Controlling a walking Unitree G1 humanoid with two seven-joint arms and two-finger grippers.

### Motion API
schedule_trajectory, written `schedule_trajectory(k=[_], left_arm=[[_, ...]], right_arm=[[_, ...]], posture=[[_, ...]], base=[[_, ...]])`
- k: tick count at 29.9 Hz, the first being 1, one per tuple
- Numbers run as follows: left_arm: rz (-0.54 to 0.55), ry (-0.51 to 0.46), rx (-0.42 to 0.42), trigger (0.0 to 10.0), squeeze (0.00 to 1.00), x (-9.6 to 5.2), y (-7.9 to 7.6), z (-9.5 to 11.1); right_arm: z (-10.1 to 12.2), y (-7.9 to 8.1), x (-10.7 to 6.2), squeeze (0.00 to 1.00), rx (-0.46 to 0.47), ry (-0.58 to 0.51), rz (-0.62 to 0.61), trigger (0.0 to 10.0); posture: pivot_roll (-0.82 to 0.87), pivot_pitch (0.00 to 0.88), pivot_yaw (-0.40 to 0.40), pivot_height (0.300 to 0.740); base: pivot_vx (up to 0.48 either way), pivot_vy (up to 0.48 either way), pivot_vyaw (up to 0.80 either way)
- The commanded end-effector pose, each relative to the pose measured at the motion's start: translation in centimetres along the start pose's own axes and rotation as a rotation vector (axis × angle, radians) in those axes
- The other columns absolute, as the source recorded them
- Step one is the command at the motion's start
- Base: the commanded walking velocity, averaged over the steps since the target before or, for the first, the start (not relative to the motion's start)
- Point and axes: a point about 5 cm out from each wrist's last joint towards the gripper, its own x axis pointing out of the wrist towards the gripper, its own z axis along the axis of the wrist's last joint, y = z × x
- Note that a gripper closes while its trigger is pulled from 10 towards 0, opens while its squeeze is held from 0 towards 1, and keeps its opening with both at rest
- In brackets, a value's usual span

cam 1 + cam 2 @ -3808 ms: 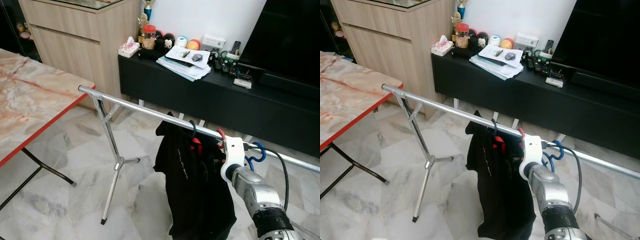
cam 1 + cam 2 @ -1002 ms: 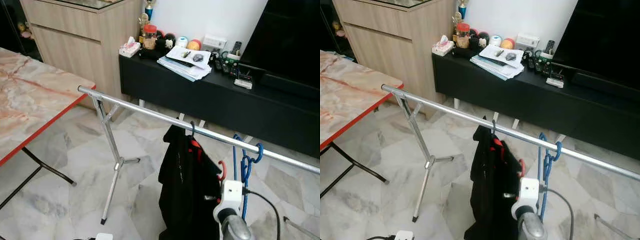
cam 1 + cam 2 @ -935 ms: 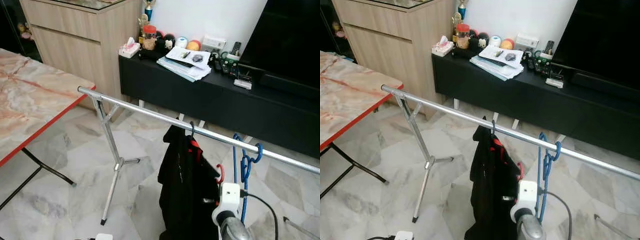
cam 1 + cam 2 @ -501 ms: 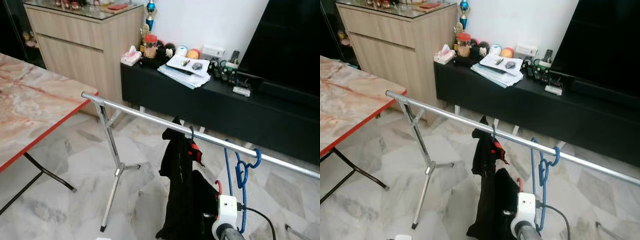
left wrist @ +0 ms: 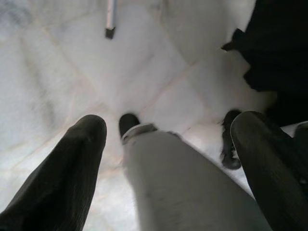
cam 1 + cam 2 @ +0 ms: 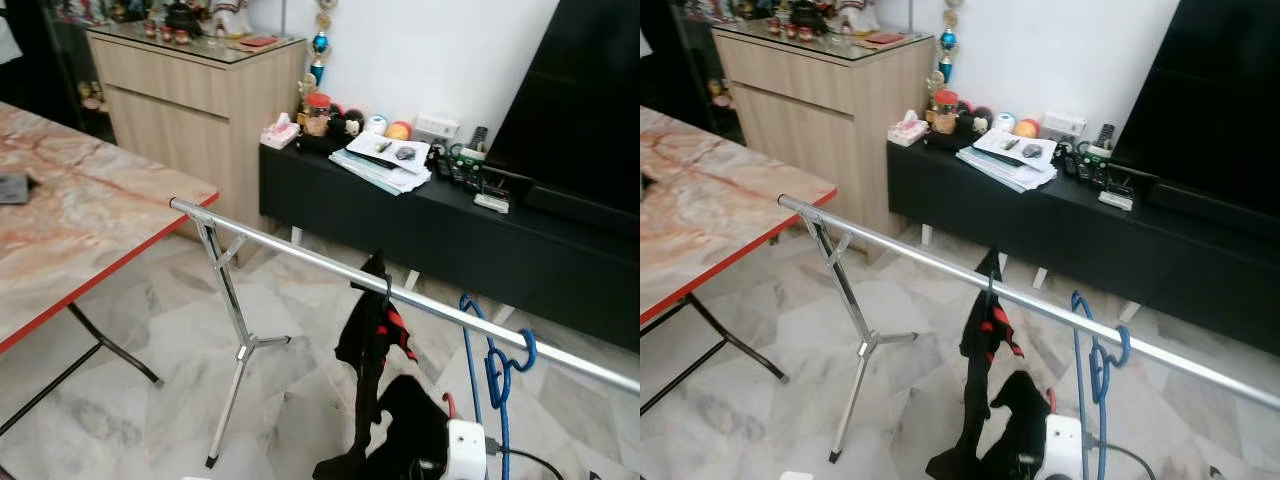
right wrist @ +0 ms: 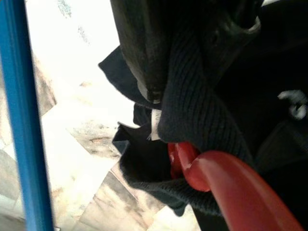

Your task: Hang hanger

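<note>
Red hanger (image 7: 226,185) with black garment (image 6: 405,440) is seen low at bottom centre-right, below the rail (image 6: 300,258), not hooked on. Right gripper (image 7: 192,144) is buried in the cloth (jaw state cannot be told). A blue hanger (image 6: 497,365) is hung on the rail. Left gripper (image 5: 168,139) is spread wide over the floor (image 5: 72,72).

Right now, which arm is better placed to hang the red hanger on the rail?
The right arm, probably. Its gripper is below the metal rail at the red hanger with the black garment. The left gripper points at the floor.
</note>
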Motion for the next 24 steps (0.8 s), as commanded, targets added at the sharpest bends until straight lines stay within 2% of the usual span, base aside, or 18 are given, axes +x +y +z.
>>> schedule_trajectory(k=[1, 5, 11, 13, 16, 17, 19, 21, 22, 23, 24], left_arm=[[0.004, 0.069, -0.020, 10.0, 0.00, -0.4, 0.4, -1.6], [0.009, 0.073, -0.023, 10.0, 0.00, -0.5, 0.9, -1.7], [0.039, 0.069, -0.047, 10.0, 0.00, -0.8, 2.0, -1.9], [0.033, 0.062, -0.044, 10.0, 0.00, -0.7, 2.0, -1.7], [0.037, 0.051, -0.055, 10.0, 0.00, -0.6, 2.0, -1.4], [0.037, 0.050, -0.056, 10.0, 0.00, -0.6, 1.9, -1.4], [0.038, 0.051, -0.059, 10.0, 0.00, -0.6, 1.9, -1.3], [0.037, 0.053, -0.059, 10.0, 0.00, -0.6, 1.9, -1.3], [0.037, 0.052, -0.059, 10.0, 0.00, -0.6, 2.0, -1.2], [0.037, 0.052, -0.059, 10.0, 0.00, -0.6, 2.0, -1.2], [0.038, 0.052, -0.059, 10.0, 0.00, -0.6, 2.0, -1.2]], right_arm=[[-3.0, -0.9, -0.8, 0.00, 0.046, 0.132, -0.030, 10.0], [-2.8, -1.2, -0.7, 0.00, 0.051, 0.135, -0.041, 10.0], [-0.2, -2.3, -0.1, 0.00, 0.138, 0.047, -0.103, 10.0], [1.6, -3.3, 0.1, 0.00, 0.229, -0.056, -0.144, 10.0], [4.4, -3.3, 0.5, 0.00, 0.194, -0.157, -0.114, 10.0], [7.1, -3.2, 0.7, 0.00, 0.170, -0.247, -0.089, 10.0], [9.5, -3.1, 0.8, 0.00, 0.181, -0.333, -0.063, 10.0], [12.9, -2.8, 0.6, 0.00, 0.172, -0.452, -0.035, 10.0], [16.0, -2.2, 0.3, 0.00, 0.153, -0.553, -0.004, 10.0], [16.0, -2.2, 0.3, 0.00, 0.153, -0.553, -0.004, 10.0], [17.1, -1.9, 0.1, 0.00, 0.138, -0.586, 0.011, 10.0]], posture=[[0.04, 0.047, -0.075, 0.740], [0.04, 0.058, -0.075, 0.740], [0.04, 0.067, -0.070, 0.740], [0.05, 0.072, -0.068, 0.740], [0.05, 0.067, -0.069, 0.740], [0.05, 0.069, -0.066, 0.740], [0.05, 0.069, -0.066, 0.740], [0.04, 0.067, -0.068, 0.740], [0.04, 0.064, -0.069, 0.740], [0.04, 0.064, -0.069, 0.740], [0.04, 0.064, -0.069, 0.740]], base=[[-0.319, 0.000, 0.00], [-0.319, 0.000, 0.00], [-0.141, 0.000, 0.00], [0.000, 0.000, 0.00], [0.000, 0.000, 0.00], [0.000, 0.000, 0.00], [0.000, 0.000, 0.00], [0.000, 0.000, 0.00], [0.000, 0.000, 0.00], [0.000, 0.000, 0.00], [0.000, 0.000, 0.00]])
